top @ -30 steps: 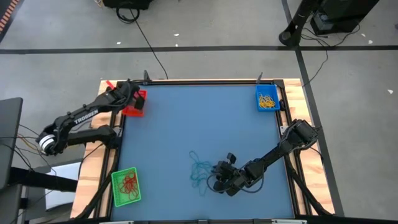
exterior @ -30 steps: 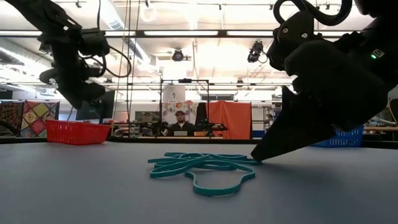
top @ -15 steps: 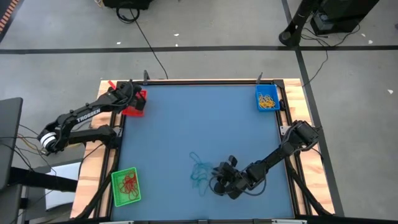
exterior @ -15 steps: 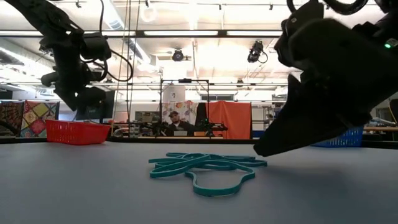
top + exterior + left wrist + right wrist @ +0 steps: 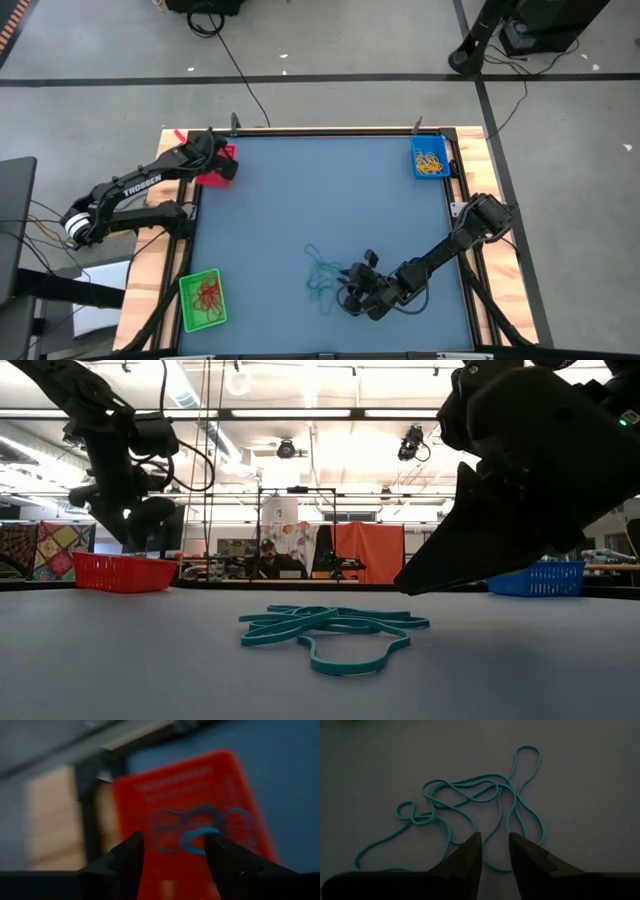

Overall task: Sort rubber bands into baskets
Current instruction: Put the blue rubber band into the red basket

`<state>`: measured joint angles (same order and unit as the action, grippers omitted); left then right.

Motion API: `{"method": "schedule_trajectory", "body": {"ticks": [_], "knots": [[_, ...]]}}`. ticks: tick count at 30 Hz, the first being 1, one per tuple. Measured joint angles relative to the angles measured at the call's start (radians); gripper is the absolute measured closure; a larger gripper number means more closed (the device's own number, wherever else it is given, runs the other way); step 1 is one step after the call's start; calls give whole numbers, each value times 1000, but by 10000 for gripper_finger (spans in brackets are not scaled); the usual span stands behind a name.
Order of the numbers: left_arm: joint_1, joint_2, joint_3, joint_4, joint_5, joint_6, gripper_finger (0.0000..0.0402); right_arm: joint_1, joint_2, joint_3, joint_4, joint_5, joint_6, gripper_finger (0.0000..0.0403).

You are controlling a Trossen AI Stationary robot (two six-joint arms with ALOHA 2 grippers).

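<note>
Teal rubber bands [image 5: 322, 276] are lying in a loose tangle on the blue table [image 5: 320, 200], toward its near edge and a little right of the middle, and I am watching them from the right wrist camera as a knot of overlapping loops [image 5: 470, 815] flat on the mat. I am holding the right gripper [image 5: 352, 287] just beside that tangle, on its right side; in the low view its dark tip is hanging slightly above the mat with the bands [image 5: 335, 628] lying free below it, and its two fingers [image 5: 465, 862] are standing a narrow gap apart with nothing pinched between them. I am keeping the left gripper [image 5: 222, 165] over the red basket [image 5: 212, 180] at the far left corner; through its wrist camera the fingers [image 5: 127, 857] are spread, and blue-teal bands [image 5: 200, 827] are showing against the red basket floor [image 5: 150, 800], though the blur is keeping me from telling whether they are resting on it or hanging free. I am also seeing the blue basket [image 5: 430, 158] at the far right corner holding yellow bands [image 5: 431, 161], and the green basket [image 5: 203, 299] at the near left corner holding red bands [image 5: 207, 292].
</note>
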<state>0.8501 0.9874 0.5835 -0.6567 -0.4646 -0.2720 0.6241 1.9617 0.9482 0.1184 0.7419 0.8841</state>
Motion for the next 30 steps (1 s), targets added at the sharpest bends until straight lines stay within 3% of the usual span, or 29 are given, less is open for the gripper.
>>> {"method": "schedule_trajectory", "body": {"ticks": [3,7,9,12,15,17,19,23,27,30], "knots": [[-1,0,0,-16,76,-40,196,-11,0,0,0,-13,-50,292],[0,0,0,-45,-34,-101,206,-36,0,0,0,-61,-123,292],[-1,-7,0,-36,-28,-110,210,-47,0,0,0,-87,-162,292],[-16,-14,0,27,104,-114,211,-61,0,0,0,-97,-243,292],[-60,-25,0,136,332,-83,211,-79,0,0,13,-97,-336,292],[-124,-27,0,219,455,-64,211,-98,0,0,36,-112,-388,292],[-216,-27,0,314,508,-49,211,-120,0,0,52,-149,-438,292],[-442,-26,0,472,470,-48,211,-173,0,0,41,-214,-477,292],[-672,-25,0,564,314,-49,211,-213,0,-9,49,-241,-527,292],[-817,-10,0,620,204,-51,211,-244,-2,-9,55,-333,-557,294]]}}
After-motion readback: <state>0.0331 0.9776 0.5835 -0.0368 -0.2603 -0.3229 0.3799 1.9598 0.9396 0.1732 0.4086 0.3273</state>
